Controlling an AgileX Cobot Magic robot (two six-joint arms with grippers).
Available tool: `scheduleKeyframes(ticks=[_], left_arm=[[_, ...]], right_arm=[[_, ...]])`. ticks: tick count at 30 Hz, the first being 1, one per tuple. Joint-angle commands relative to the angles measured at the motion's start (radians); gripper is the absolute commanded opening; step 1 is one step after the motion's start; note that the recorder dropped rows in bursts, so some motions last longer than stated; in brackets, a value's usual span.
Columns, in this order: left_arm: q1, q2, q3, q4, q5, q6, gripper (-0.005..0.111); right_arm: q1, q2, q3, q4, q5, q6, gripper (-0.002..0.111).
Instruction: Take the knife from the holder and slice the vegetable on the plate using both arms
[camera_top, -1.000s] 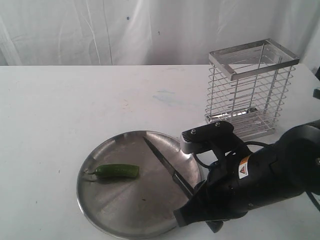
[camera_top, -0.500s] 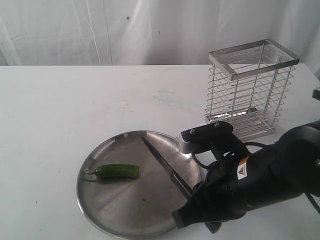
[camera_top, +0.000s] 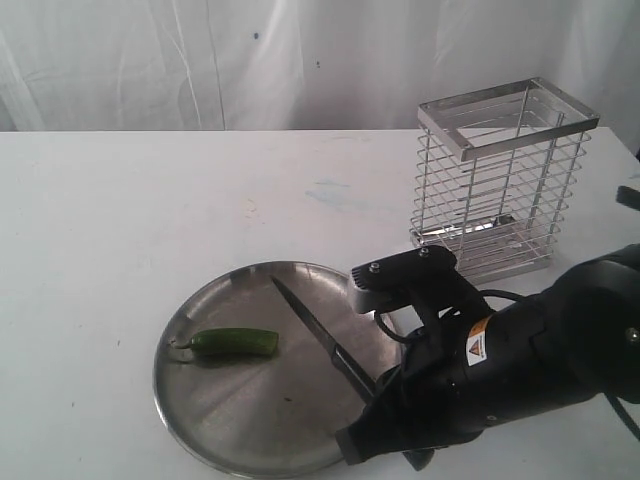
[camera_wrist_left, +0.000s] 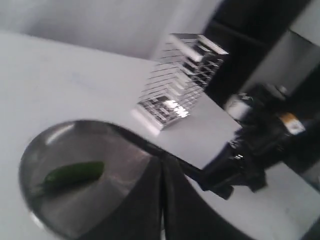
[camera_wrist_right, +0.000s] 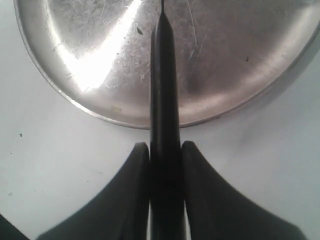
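Observation:
The green vegetable (camera_top: 235, 343) lies left of centre on the steel plate (camera_top: 230, 420). My right gripper (camera_wrist_right: 165, 147) is shut on the black handle of the knife (camera_top: 310, 325), whose dark blade slants over the plate's right half with its tip pointing to the far left, a short way right of the vegetable. In the right wrist view the knife (camera_wrist_right: 164, 75) reaches out over the plate (camera_wrist_right: 100, 50). The empty wire holder (camera_top: 505, 180) stands at the back right. My left gripper (camera_wrist_left: 162, 162) is shut and empty, raised off to the left of the plate (camera_wrist_left: 60, 145); the exterior view does not show it.
The bulky black right arm (camera_top: 500, 370) covers the plate's right rim and the table's front right corner. A white curtain hangs behind the table. In the left wrist view the holder (camera_wrist_left: 177, 80) and the right arm (camera_wrist_left: 260, 150) show beyond the plate.
The right arm has shifted left with the knife, so the blade tip has moved further over the plate toward the vegetable. The vegetable and holder have not moved.

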Motion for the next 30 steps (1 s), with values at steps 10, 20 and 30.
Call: scheduleKeyframes(ticks=[10,20,30], left_arm=[[-0.01,0.768,-0.327,0.012,0.234,0.669,0.057],[-0.014,1.261,-0.464,0.001,0.103,0.978,0.06],[-0.085,1.545,-0.578,0.004,-0.082,1.245,0.06]], right_arm=[[0.001,-0.009,-0.004,0.003,-0.021,-0.027,0.0],[0.001,-0.009,-0.004,0.003,-0.05,-0.027,0.0],[0.001,-0.009,-0.004,0.006,-0.027,0.0,0.0]])
